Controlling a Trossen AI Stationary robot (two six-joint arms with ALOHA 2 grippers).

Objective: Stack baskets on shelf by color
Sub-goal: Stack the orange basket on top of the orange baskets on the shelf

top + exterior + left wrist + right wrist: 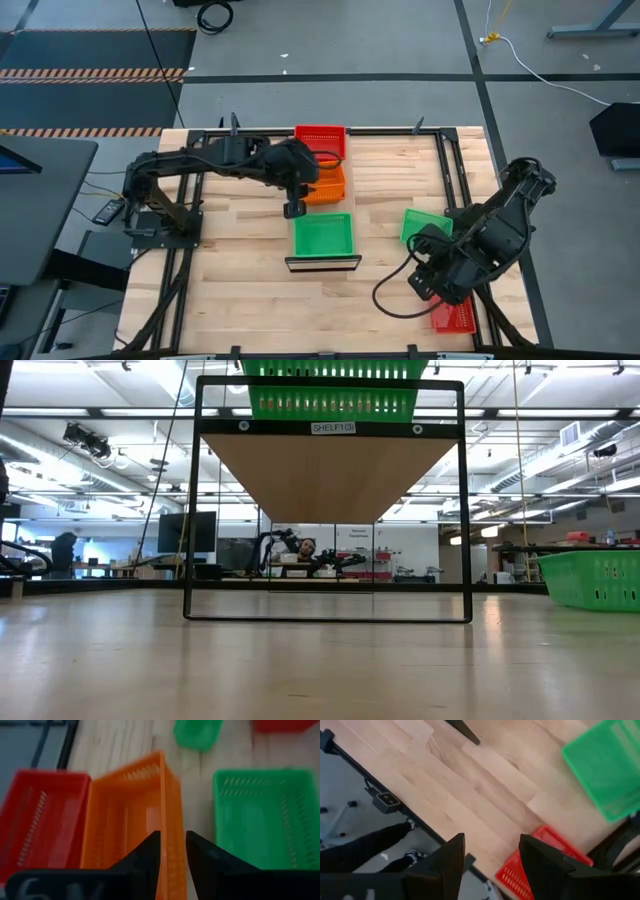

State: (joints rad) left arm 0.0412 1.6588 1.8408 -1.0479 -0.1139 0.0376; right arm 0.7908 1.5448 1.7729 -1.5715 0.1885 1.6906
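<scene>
The shelf (322, 263) runs from the table's middle toward its far edge. It carries a red basket (320, 140) at the far end, then an orange basket (328, 186), then a green basket (322, 236) at the near end. My left gripper (293, 208) hangs over the orange basket's near-left corner. In the left wrist view its fingers (172, 837) stand a little apart on either side of the orange basket's near wall (170, 810). My right gripper (492, 840) is open above the table's near right corner. A red basket (540, 862) and a green basket (605, 770) lie on the table there. My left gripper comes slanting down from the table's left, with one finger inside the orange basket and one outside its near wall (172, 865). Whether the fingers touch that wall I cannot tell. The basket sits tilted on the shelf, its near side raised.
The shelf's black frame (330, 428) stands raised over the tabletop, with the green basket (330, 400) on top. Black rails (455, 170) edge the table. A loose green basket (425, 225) and a red one (455, 316) lie at the right. Bare wood lies between the shelf and the right arm.
</scene>
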